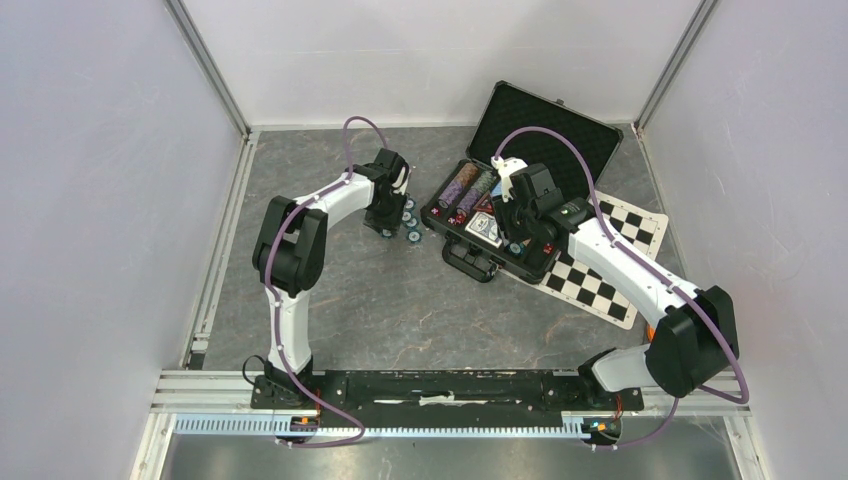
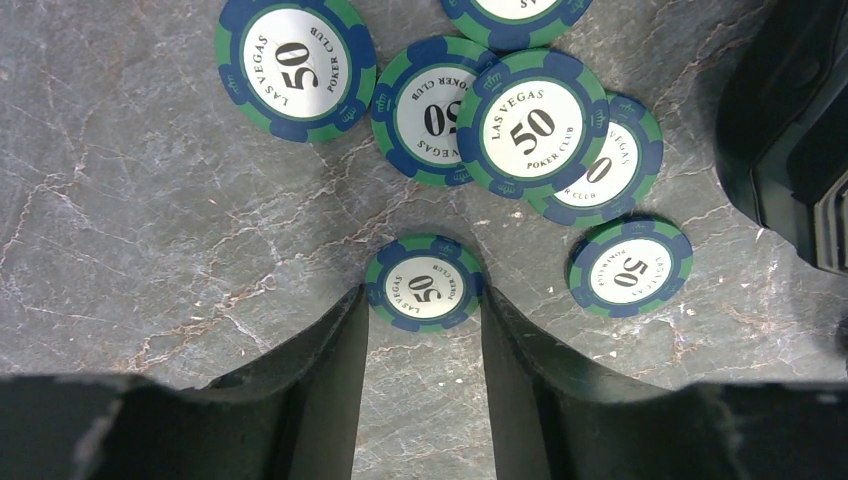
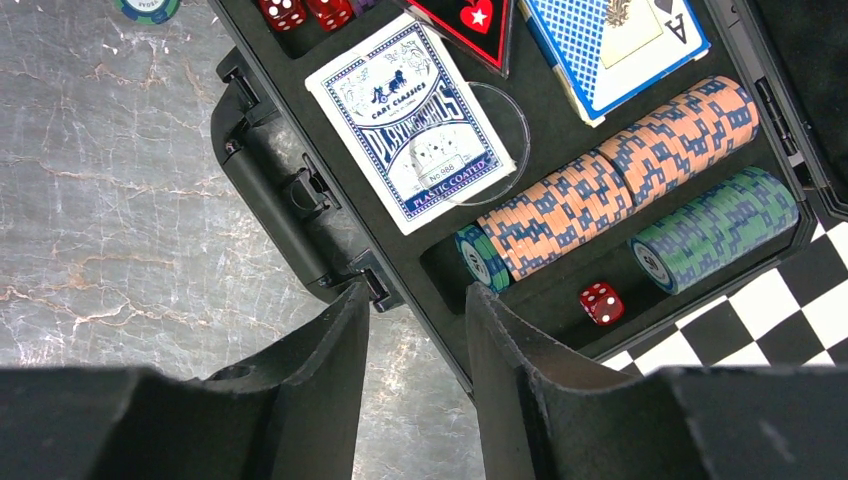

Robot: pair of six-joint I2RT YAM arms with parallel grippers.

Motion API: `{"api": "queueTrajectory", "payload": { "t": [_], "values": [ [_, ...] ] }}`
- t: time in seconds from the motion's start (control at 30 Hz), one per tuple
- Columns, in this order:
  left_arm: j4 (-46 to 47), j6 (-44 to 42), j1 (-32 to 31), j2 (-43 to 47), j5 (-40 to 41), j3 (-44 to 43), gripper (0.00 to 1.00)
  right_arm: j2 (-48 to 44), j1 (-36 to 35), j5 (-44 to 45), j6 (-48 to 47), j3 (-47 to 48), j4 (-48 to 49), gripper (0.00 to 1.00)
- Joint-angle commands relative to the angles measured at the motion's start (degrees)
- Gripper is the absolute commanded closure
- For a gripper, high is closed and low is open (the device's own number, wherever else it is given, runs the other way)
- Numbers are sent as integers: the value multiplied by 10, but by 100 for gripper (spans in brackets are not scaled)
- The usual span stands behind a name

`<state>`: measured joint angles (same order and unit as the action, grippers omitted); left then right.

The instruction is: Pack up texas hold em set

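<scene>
The black case (image 1: 545,125) lies open at the back right, with purple chips (image 1: 462,185) in its tray. Several teal 50 chips (image 2: 530,125) lie loose on the table left of it. My left gripper (image 2: 423,292) is down on the table, its fingertips against both edges of one flat teal chip (image 2: 424,275). My right gripper (image 3: 417,300) hovers open and empty over the case's front rim (image 3: 300,200). The tray there holds a blue card deck (image 3: 417,120), a row of orange-blue chips (image 3: 620,170), teal chips (image 3: 715,228) and a red die (image 3: 602,302).
A black-and-white checkered mat (image 1: 610,270) lies under the case's right side. The case's dark corner (image 2: 790,130) stands just right of the loose chips. White enclosure walls close the table on the left, back and right.
</scene>
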<state>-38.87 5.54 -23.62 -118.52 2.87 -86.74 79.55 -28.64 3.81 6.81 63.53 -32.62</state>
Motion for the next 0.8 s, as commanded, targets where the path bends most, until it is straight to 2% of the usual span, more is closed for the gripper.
{"api": "queueTrajectory", "payload": {
  "t": [0.0,0.1,0.23,0.43,0.6,0.77],
  "values": [
    [10,-17,1,-19,15,-11,54,-20,1,-6,7,19,13,54],
    [11,-18,1,-9,14,-16,60,-19,1,-12,8,21,14,54],
    [11,-20,0,23,6,-12,61,-7,2,-34,17,39,13,54],
    [17,-19,-8,92,-26,3,62,51,13,-123,51,115,4,54],
    [57,4,-16,165,-97,42,61,105,64,-243,142,177,-7,55],
    [109,17,-40,218,-170,78,61,135,84,-312,201,203,6,54]
  ]
}}
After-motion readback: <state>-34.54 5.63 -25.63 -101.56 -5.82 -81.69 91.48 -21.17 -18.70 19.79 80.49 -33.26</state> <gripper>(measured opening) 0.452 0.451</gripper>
